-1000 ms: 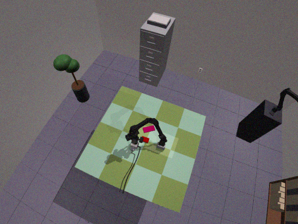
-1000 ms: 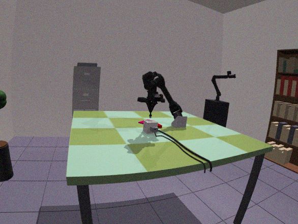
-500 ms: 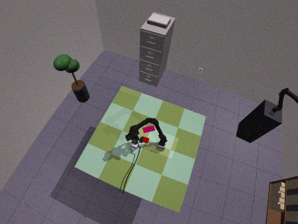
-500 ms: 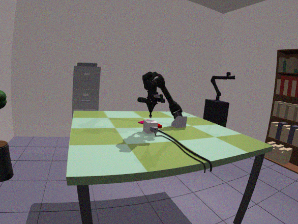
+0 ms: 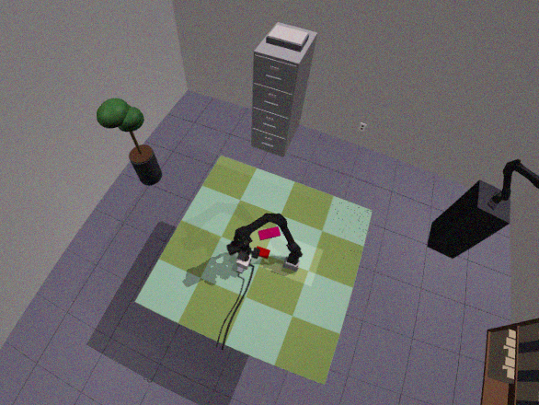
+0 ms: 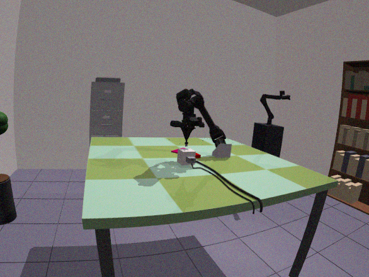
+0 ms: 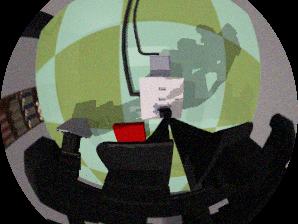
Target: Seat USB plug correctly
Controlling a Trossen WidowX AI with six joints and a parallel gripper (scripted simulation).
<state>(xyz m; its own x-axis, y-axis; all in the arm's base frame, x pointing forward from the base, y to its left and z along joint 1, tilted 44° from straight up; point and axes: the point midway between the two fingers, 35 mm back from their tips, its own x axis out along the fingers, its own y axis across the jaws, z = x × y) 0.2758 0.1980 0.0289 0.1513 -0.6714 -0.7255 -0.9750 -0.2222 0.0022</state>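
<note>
The white power cube (image 5: 243,263) (image 6: 185,157) (image 7: 149,106) stands on the checkered table. Slots show on its top in the wrist view. A grey block (image 6: 191,159) (image 7: 160,65) sits at its side. My gripper (image 6: 186,141) (image 7: 168,121) points straight down and is shut on the small dark USB plug (image 6: 186,144) (image 7: 164,112). In the exterior view the plug's pale tip shows below the fingers, seemingly just above the cube's top. The wrist view shows the plug over the cube's edge nearest the fingers. Which way round the plug faces I cannot tell.
A red block (image 5: 263,252) (image 6: 198,155) (image 7: 130,132) lies close beside the cube. A pink flat piece (image 5: 269,233) (image 6: 174,151) lies further back. Black cables (image 5: 235,304) (image 6: 227,180) (image 7: 125,45) run from the cube's side over the table edge. My arm's base (image 5: 291,265) (image 6: 223,151) stands nearby.
</note>
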